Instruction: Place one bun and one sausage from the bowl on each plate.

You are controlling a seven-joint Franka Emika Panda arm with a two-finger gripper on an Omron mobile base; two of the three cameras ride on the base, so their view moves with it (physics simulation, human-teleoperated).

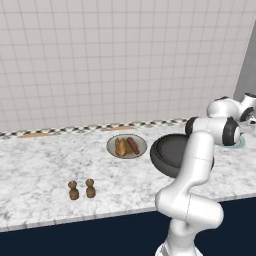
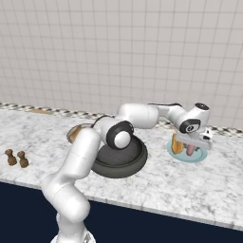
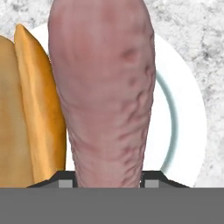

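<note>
My gripper [image 2: 192,142] is shut on a reddish-brown sausage [image 3: 105,87], held just above the pale teal plate [image 2: 201,156]. A golden bun [image 3: 35,109] lies on that plate [image 3: 183,118] beside the sausage [image 2: 190,150]; in the right base view the bun [image 2: 177,144] is on the plate's left half. The dark bowl [image 2: 116,161] stands left of the teal plate, and I see nothing inside it [image 1: 167,152]. The beige plate [image 1: 111,146] further left carries a bun [image 1: 120,147] and a sausage [image 1: 133,145].
Two small brown shakers [image 1: 74,190] [image 1: 90,188] stand near the counter's front edge at the left. The tiled wall runs along the back of the marble counter [image 1: 40,165]. My arm reaches over the bowl toward the right.
</note>
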